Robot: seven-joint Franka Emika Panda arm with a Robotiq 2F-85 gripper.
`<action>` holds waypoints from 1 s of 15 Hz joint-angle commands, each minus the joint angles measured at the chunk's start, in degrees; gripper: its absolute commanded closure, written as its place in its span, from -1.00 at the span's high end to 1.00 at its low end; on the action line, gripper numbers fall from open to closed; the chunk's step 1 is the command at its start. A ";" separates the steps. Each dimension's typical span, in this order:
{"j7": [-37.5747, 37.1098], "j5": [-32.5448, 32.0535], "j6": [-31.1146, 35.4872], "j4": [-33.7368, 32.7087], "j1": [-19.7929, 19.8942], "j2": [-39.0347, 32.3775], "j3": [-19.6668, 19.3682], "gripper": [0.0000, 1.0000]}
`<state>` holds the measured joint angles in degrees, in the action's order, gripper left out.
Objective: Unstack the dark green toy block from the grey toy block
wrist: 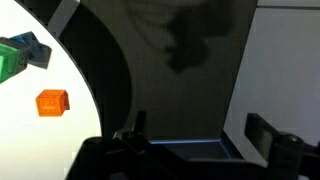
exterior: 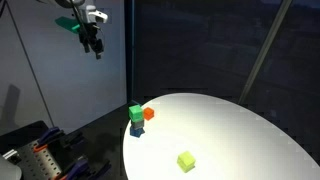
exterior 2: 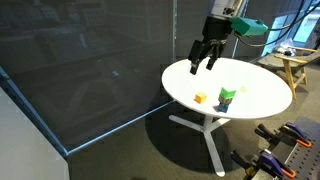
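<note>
The dark green toy block (exterior: 135, 113) sits on top of the grey toy block (exterior: 137, 129) near the edge of the round white table (exterior: 230, 140). The stack also shows in an exterior view, green (exterior 2: 228, 94) over grey (exterior 2: 225, 104), and at the left edge of the wrist view, green (wrist: 9, 60) and grey (wrist: 32, 50). My gripper (exterior: 95, 46) hangs high in the air, off to the side of the table and well away from the stack. It also shows in an exterior view (exterior 2: 203, 64). Its fingers (wrist: 200, 132) are spread apart and hold nothing.
An orange-red block (exterior: 149, 114) lies right beside the stack, also in the wrist view (wrist: 51, 102). A pale yellow-green block (exterior: 186, 161) lies farther out on the table. Dark panels stand behind. Racks with tools (exterior 2: 285, 140) stand by the table.
</note>
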<state>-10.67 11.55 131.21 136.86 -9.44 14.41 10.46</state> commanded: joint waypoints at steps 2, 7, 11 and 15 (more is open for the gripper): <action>-0.03 -0.06 -0.11 -0.11 -0.10 0.05 -0.11 1.00; -0.03 -0.06 -0.11 -0.12 -0.10 0.05 -0.12 1.00; -1.12 -0.83 -0.08 -0.25 0.28 -0.05 0.03 1.00; -3.20 -3.06 0.11 -0.59 1.49 -0.07 0.06 1.00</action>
<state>-11.31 10.76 131.21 136.85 -8.93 14.33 10.45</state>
